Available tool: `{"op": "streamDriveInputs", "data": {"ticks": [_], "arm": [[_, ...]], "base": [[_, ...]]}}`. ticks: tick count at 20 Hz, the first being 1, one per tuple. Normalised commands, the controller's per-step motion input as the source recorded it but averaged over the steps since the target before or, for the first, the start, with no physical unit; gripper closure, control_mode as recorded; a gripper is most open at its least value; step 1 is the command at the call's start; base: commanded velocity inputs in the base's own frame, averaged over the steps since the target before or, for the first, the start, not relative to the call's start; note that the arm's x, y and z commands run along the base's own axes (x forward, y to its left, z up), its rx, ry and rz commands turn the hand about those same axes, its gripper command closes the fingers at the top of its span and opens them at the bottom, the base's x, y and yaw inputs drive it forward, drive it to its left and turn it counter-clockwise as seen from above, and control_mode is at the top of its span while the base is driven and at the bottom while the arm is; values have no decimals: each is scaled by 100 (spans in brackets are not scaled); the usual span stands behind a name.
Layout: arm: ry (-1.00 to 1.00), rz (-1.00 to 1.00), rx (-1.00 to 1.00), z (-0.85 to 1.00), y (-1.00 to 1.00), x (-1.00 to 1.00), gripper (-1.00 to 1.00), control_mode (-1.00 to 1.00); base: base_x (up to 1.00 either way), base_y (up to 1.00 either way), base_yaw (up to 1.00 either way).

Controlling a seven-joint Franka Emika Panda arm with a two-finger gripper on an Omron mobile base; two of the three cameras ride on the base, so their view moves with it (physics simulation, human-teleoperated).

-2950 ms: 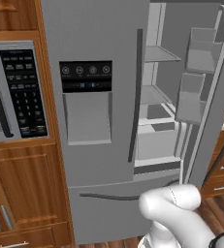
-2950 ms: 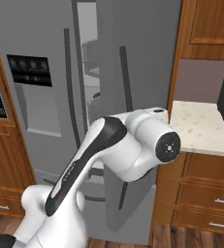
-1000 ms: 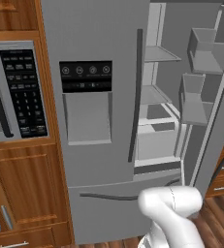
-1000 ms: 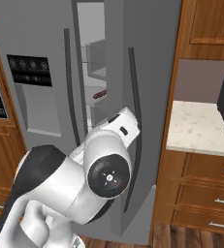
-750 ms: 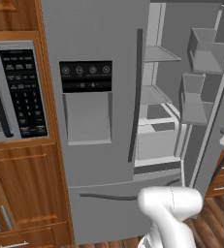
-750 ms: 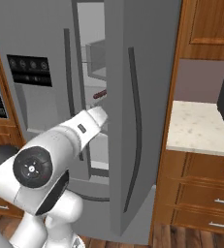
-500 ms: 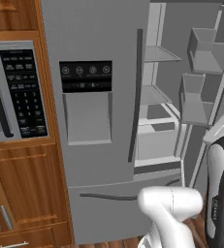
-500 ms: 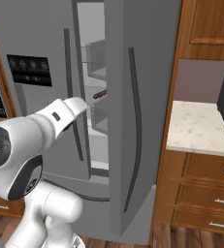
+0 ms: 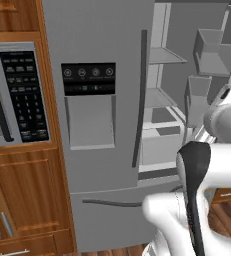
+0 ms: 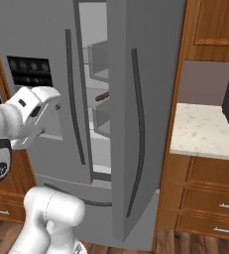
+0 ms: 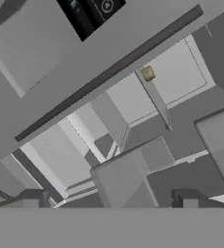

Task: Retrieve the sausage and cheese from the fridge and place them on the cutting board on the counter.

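The gripper point(image 11: 108, 203) is spread wide and holds nothing, aimed into the fridge point(image 9: 102, 45), whose right door hangs open. Left to right: the closed door with its dispenser panel point(image 9: 88, 80), then the bare shelves, with the cheese point(image 11: 148, 73) at the back edge of an upper shelf and a reddish sausage point(image 10: 102, 96) on a shelf, then the counter point(image 10: 205, 130). Nothing is fetched yet, I'd say; both foods remain to be carried out.

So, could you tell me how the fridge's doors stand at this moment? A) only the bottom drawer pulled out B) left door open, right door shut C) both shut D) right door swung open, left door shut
D: the fridge has its right door swung out, baring shelves, while the dispenser-panel door is shut.
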Motion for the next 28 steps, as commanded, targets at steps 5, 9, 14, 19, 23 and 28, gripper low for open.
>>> {"op": "streamDriveInputs", "data": {"ticks": [5,9,14,19,23,28], "arm": [[8,-33,-16,-8,42,49,-100,-100],[8,-21,-15,-30,7,73,-100,-100],[4,-20,-20,-35,-1,92,-100,-100],[5,-13,-14,-30,-37,58,-100,-100],[3,-6,0,-4,-70,28,-100,-100],[0,0,-5,-28,-64,35,-100,-100]], "base": [[0,0,0],[0,0,0],[0,0,0],[0,0,0],[0,0,0],[0,0,0]]}}
